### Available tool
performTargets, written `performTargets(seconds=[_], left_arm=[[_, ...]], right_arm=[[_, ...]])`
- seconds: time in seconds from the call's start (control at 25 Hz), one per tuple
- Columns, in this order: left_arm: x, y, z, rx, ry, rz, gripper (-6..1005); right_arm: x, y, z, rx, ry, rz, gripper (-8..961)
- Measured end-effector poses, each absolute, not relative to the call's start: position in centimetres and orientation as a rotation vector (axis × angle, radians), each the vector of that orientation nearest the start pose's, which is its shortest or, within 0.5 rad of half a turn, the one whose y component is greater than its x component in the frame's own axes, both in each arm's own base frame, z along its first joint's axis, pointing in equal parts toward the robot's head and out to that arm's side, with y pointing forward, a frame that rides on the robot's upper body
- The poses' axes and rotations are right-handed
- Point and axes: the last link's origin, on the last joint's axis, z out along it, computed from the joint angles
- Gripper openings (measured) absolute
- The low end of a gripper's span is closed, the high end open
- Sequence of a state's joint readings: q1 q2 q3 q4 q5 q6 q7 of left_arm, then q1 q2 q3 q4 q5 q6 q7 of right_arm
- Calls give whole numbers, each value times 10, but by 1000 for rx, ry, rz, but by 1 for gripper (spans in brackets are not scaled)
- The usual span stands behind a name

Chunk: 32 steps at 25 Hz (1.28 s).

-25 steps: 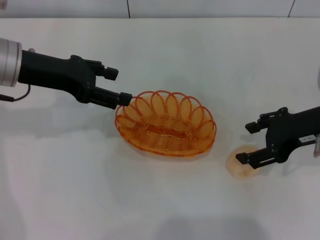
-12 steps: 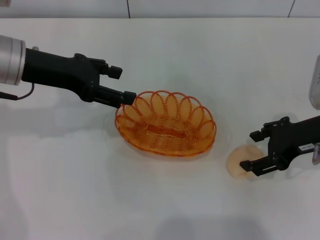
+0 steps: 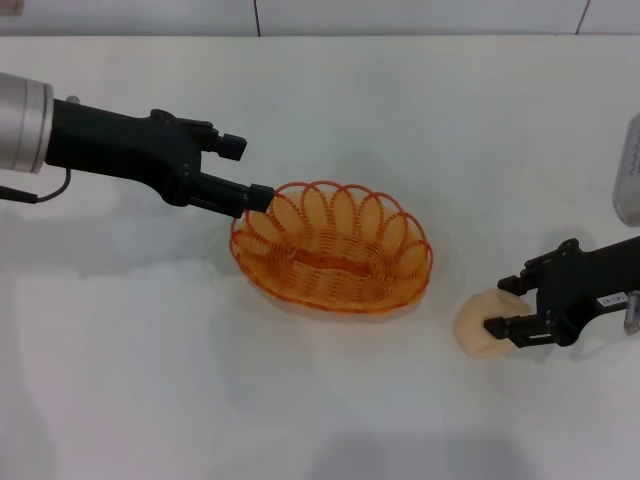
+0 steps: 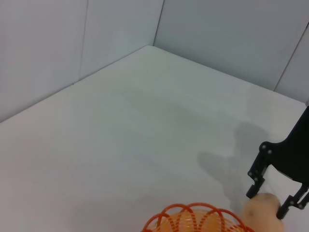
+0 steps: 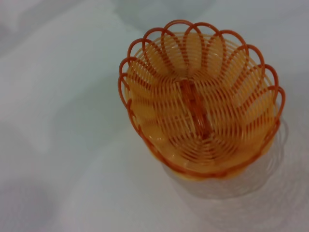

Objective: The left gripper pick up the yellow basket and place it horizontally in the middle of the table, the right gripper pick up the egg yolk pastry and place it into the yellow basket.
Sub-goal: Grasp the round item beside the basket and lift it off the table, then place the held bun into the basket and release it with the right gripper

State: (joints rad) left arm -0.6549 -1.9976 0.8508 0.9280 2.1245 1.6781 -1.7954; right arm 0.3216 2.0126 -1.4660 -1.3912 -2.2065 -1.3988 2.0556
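My right gripper (image 3: 508,305) closes around the pastry (image 3: 481,323), left gripper (image 3: 243,172) open at the basket (image 3: 332,250) rim; soft bun could crush or slip.

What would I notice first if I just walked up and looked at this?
The bright yellow basket jumps out first, sitting empty in the middle of the white table. The left pincer is at the basket's rim on the robot's left side. On the robot's right, the right pincer has its fingers around the egg yolk pastry, which lies on the table beside the basket.
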Motion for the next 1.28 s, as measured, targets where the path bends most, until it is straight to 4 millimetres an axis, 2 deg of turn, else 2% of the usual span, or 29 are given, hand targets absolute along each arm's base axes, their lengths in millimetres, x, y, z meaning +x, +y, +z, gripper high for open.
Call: performTargets(seconds=[0.12, 0.44, 0.68, 1.04, 1.28], left_arm=[[-208, 364, 44, -2921, -647, -348, 892], [-209, 363, 44, -2918, -656, -352, 893], [-210, 363, 45, -2914, -660, -354, 891], [-215, 363, 49, -2902, -659, -346, 888], [-219, 360, 50, -2894, -666, -341, 888]], right_arm=[[219, 311, -5, -2857, 517, -175, 538], [216, 310, -4, -2865, 524, -163, 343], [206, 309, -2, -2877, 508, -123, 253], [170, 311, 16, -2843, 405, -54, 179], [143, 316, 21, -2833, 323, -18, 134]])
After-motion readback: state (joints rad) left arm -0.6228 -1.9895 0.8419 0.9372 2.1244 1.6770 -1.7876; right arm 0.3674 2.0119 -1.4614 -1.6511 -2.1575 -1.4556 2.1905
